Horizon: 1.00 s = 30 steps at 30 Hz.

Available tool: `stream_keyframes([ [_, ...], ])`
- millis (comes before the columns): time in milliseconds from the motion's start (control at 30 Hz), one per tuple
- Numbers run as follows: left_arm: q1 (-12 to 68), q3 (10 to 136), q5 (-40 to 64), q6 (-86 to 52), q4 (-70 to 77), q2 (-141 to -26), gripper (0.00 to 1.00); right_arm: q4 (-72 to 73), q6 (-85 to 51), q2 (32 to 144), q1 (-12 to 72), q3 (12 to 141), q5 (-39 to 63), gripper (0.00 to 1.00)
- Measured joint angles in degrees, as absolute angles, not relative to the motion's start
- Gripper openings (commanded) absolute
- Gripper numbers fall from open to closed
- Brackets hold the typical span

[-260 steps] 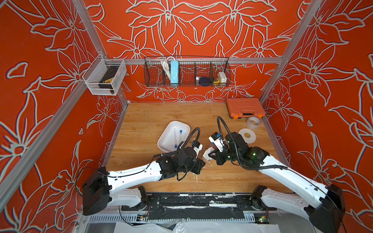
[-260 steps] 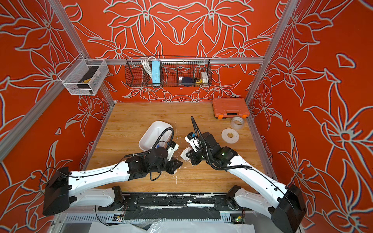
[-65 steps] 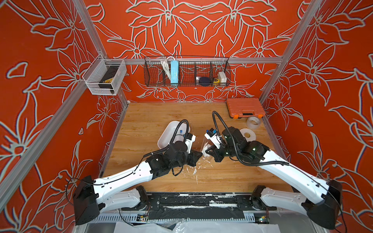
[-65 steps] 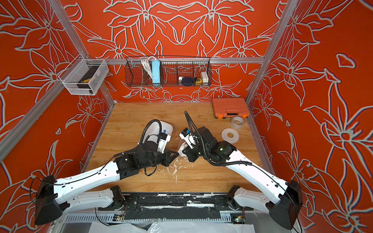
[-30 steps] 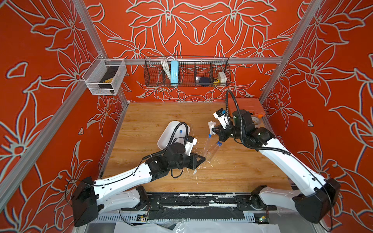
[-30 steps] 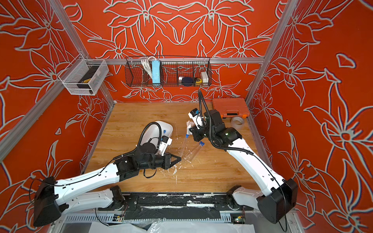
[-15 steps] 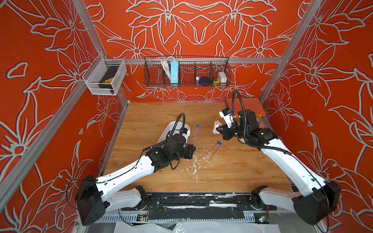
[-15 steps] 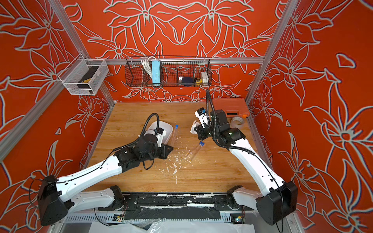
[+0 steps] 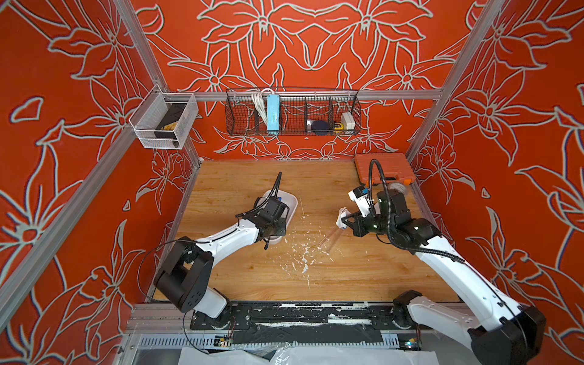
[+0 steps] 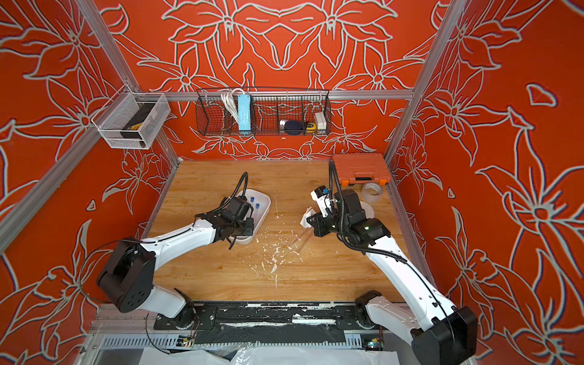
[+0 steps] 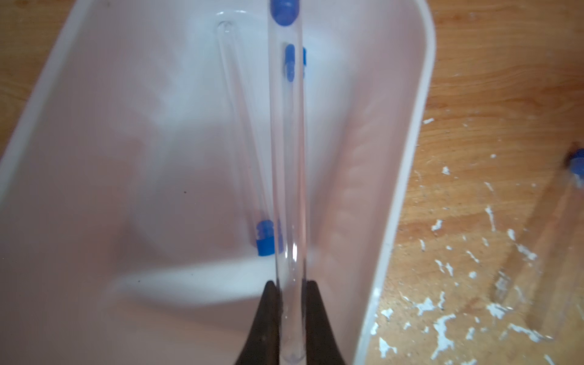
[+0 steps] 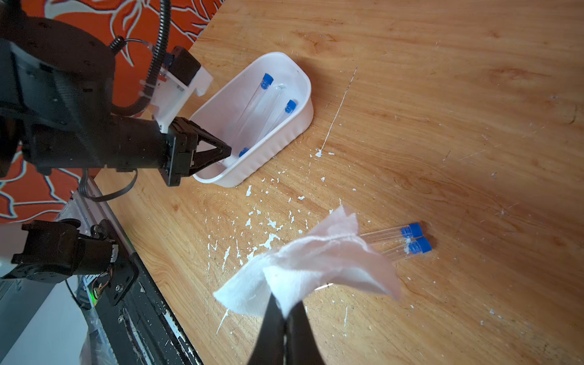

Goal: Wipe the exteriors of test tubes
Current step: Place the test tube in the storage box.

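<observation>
My left gripper (image 11: 289, 290) is shut on the round end of a clear, blue-capped test tube (image 11: 287, 158), held lengthwise inside the white tub (image 11: 410, 177). Two more test tubes (image 11: 243, 126) lie on the tub's floor under it. In both top views the left wrist hangs over the tub (image 9: 292, 202) (image 10: 265, 202). My right gripper (image 12: 286, 313) is shut on a crumpled white tissue (image 12: 316, 262), raised above the table at mid right (image 9: 343, 219). Below it two capped test tubes (image 12: 407, 240) lie side by side on the wood (image 9: 330, 238).
White paper scraps (image 9: 300, 252) litter the wood between the arms. An orange case (image 9: 384, 167) and a tape roll (image 10: 372, 191) sit at the back right. A wire basket (image 9: 292, 113) hangs on the back wall, a white mesh basket (image 9: 164, 123) on the left wall.
My left gripper has carried its tube from the middle of the table back over the tub and lowered it inside. The right gripper with the tissue came slightly forward and down.
</observation>
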<state>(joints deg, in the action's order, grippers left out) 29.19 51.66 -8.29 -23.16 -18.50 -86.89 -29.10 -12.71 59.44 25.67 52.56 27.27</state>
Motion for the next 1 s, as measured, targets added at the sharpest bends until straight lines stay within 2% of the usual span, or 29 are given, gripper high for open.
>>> stream_keyframes([
  [100,27.94,52.03,-8.23,-22.2,-18.11,-89.25,0.11,-29.52,-13.56,59.51,25.67,51.68,27.33,0.0],
  [167,27.44,52.42,-8.1,-21.78,-17.74,-90.78,0.17,-30.35,-14.09,59.75,25.67,51.55,27.16,0.0],
  [300,27.27,52.93,-7.94,-21.02,-17.89,-91.79,0.52,-32.47,-14.52,61.01,25.67,51.55,24.32,0.0],
  [333,27.27,53.23,-7.97,-20.88,-18.06,-91.72,0.59,-33.15,-14.59,61.69,25.67,51.55,23.33,0.0],
  [400,27.29,54.19,-8.1,-20.93,-18.65,-91.33,0.65,-34.48,-14.66,63.22,25.67,51.59,21.21,0.0],
  [567,29.3,57.78,-8.62,-20.73,-21.23,-86.7,0.68,-36.84,-15.16,66.78,25.41,51.68,16.91,0.0],
  [733,39.0,63.18,-7.46,-19.53,-21.3,-82.21,0.69,-37.39,-15.84,68.58,23.77,51.92,15.07,0.0],
  [833,43.86,64.01,-4.29,-18.76,-19.81,-82.39,0.66,-37.5,-15.92,68.99,21.74,51.94,14.92,0.0],
  [1000,46.57,63.55,-1.54,-17.39,-17.69,-86.72,0.57,-37.28,-16.05,68.93,17.37,51.42,15.62,0.0],
])
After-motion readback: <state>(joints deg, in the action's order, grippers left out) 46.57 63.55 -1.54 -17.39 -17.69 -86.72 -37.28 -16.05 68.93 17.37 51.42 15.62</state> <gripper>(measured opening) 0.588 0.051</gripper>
